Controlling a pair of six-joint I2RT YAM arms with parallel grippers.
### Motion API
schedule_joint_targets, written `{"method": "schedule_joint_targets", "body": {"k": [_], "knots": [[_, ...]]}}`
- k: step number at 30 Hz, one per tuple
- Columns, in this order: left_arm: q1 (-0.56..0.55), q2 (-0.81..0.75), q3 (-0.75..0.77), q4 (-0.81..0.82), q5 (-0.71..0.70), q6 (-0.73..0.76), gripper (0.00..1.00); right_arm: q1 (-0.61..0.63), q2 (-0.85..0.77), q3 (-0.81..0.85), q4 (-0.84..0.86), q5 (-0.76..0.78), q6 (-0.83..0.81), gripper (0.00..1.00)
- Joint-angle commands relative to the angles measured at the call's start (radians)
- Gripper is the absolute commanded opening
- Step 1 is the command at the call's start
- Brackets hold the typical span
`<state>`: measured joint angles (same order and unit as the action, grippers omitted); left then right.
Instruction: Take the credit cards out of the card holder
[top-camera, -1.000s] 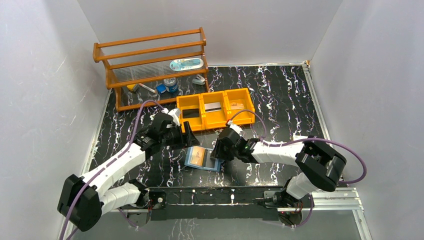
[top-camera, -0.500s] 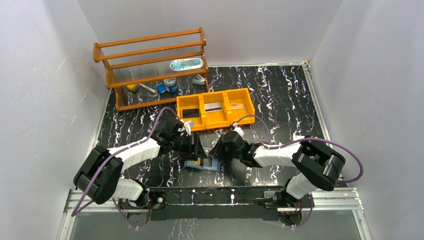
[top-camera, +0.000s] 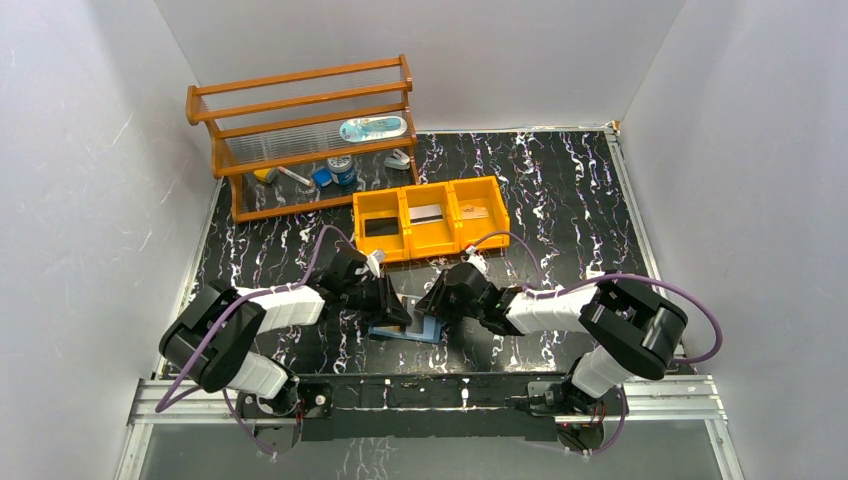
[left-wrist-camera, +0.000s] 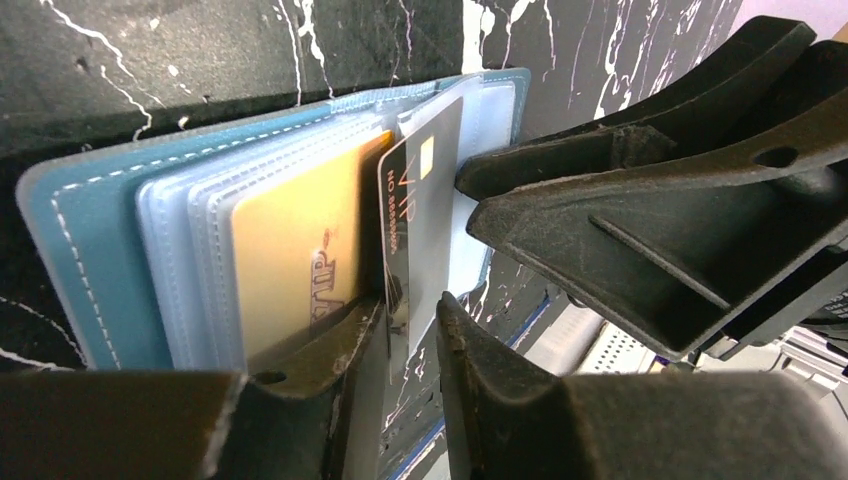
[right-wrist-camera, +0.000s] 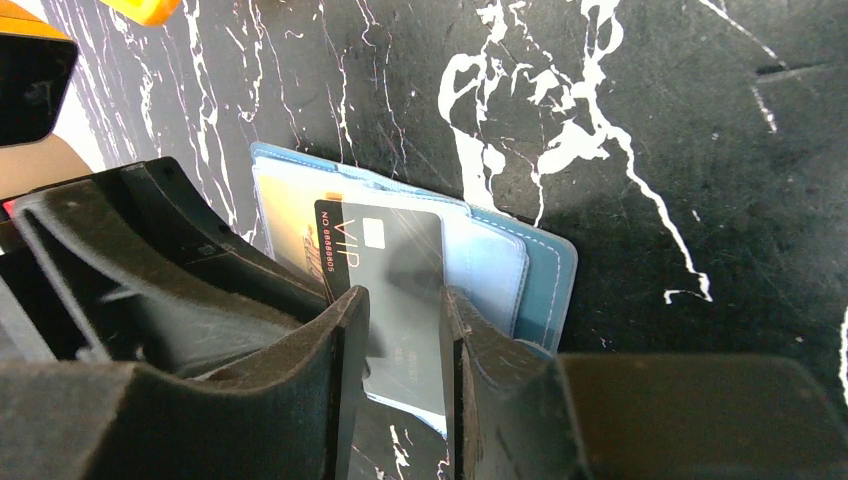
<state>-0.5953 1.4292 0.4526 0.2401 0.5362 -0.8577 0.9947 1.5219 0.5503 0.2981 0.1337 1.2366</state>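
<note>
Card holder (left-wrist-camera: 90, 230) open on table (right-wrist-camera: 620, 120); L gripper (left-wrist-camera: 408, 315) pinches dark VIP card (left-wrist-camera: 420, 220); R gripper (right-wrist-camera: 402, 300) jaws part-spread, tips at holder.

An orange tray (top-camera: 430, 249) sits before a wooden rack (top-camera: 300, 77).

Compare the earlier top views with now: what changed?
The left gripper moved in over the card holder and narrowed around the dark card; a firm grip isn't certain. The right gripper stayed on the holder; the orange tray is unchanged.
</note>
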Motion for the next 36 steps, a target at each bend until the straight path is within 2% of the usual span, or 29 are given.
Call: {"method": "schedule_joint_targets", "body": {"k": [1,7,11,15,19,24,28,36], "knots": [[-0.003,0.015,-0.025,-0.003,-0.038,-0.011,0.17,0.005,0.028,-0.062,-0.176,0.016,-0.017,0.41],[-0.003,-0.042,-0.012,-0.071,-0.097,0.004,0.15,0.005,0.035,-0.062,-0.178,0.02,-0.016,0.41],[-0.004,-0.069,-0.007,-0.089,-0.106,0.024,0.23,0.005,0.032,-0.064,-0.178,0.023,-0.016,0.41],[-0.003,-0.088,-0.027,-0.024,-0.071,0.005,0.24,0.005,0.03,-0.064,-0.176,0.02,-0.018,0.41],[-0.003,-0.071,-0.034,0.01,-0.036,-0.008,0.15,0.005,0.03,-0.064,-0.172,0.018,-0.017,0.41],[-0.003,-0.097,-0.046,0.003,-0.059,-0.013,0.0,0.005,0.029,-0.067,-0.172,0.018,-0.018,0.41],[-0.003,-0.124,-0.04,-0.026,-0.078,-0.005,0.0,0.005,0.03,-0.067,-0.178,0.02,-0.016,0.41],[-0.003,-0.181,0.016,-0.203,-0.172,0.082,0.0,0.005,0.018,-0.067,-0.189,0.037,-0.018,0.41]]}}
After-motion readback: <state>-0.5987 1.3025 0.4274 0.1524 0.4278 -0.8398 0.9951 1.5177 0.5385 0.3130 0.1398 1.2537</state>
